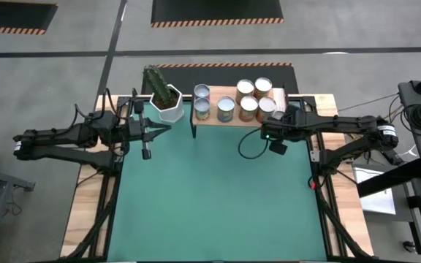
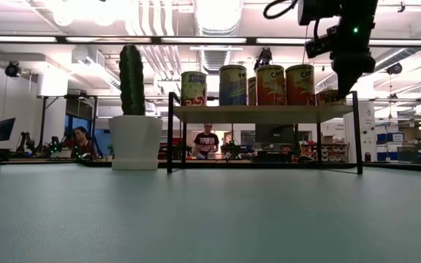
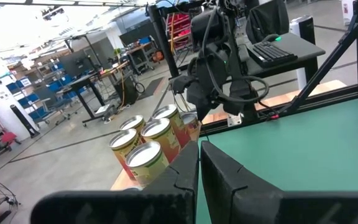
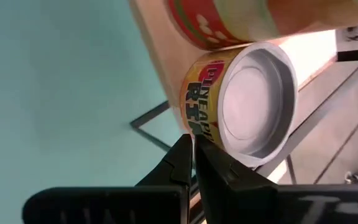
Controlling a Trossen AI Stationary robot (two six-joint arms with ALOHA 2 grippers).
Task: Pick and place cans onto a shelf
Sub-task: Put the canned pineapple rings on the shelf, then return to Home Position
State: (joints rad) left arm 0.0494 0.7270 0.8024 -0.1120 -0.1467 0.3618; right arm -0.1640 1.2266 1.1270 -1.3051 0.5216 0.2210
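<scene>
Now the cans [image 1: 236, 101] all stand on the shelf [image 1: 234, 120] — eight of them, close together; the right gripper [image 1: 267, 132] hangs just by the shelf's right end, its claw pressed together on nothing; the left gripper [image 1: 168, 128] waits near the cactus pot [image 1: 168, 104] — its claw is pressed together too.

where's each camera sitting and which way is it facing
high view: overhead, straight down on the table; both arms show, shelf at the far edge.
low view: table height, level across to the shelf and cactus pot; right arm hangs in from above.
left wrist view: past the left gripper, shut fingers, toward the cans and right arm.
right wrist view: past the right gripper, shut, at one can.
All share the cans.
</scene>
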